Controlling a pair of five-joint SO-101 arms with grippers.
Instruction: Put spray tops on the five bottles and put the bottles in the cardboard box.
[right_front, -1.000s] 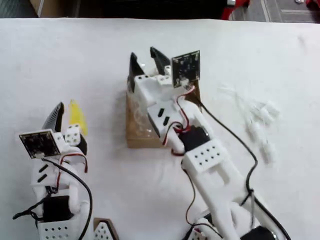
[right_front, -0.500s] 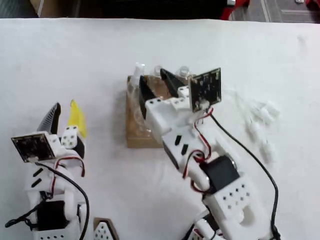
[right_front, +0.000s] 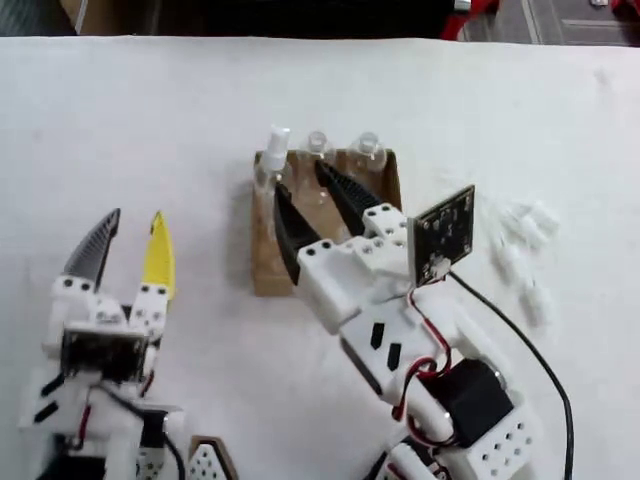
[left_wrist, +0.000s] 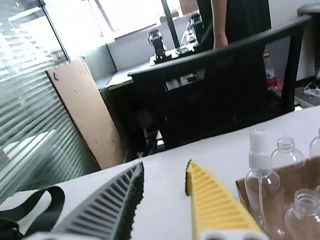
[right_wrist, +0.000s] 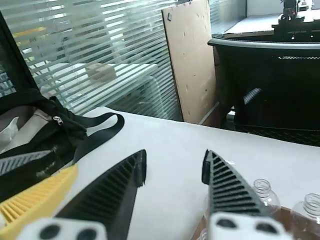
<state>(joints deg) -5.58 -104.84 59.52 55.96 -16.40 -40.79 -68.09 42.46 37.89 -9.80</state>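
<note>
Jaws apart, the right hand hangs over the cardboard box; bottles stand inside beyond its tips. Spray tops lie on the worktop to its right; the left hand, also apart, well left.

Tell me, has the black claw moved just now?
Yes. The right gripper drew back toward its base, from past the far wall of the cardboard box to above its inside.

Cardboard box mid-table. Inside, along far wall: capped bottle at 11 o'clock corner, open bottles at 12 and 1. Right gripper above box, arm entering from 5 o'clock. Left gripper at 8 o'clock of box, apart. Loose spray tops on table at 3 o'clock of box.
</note>
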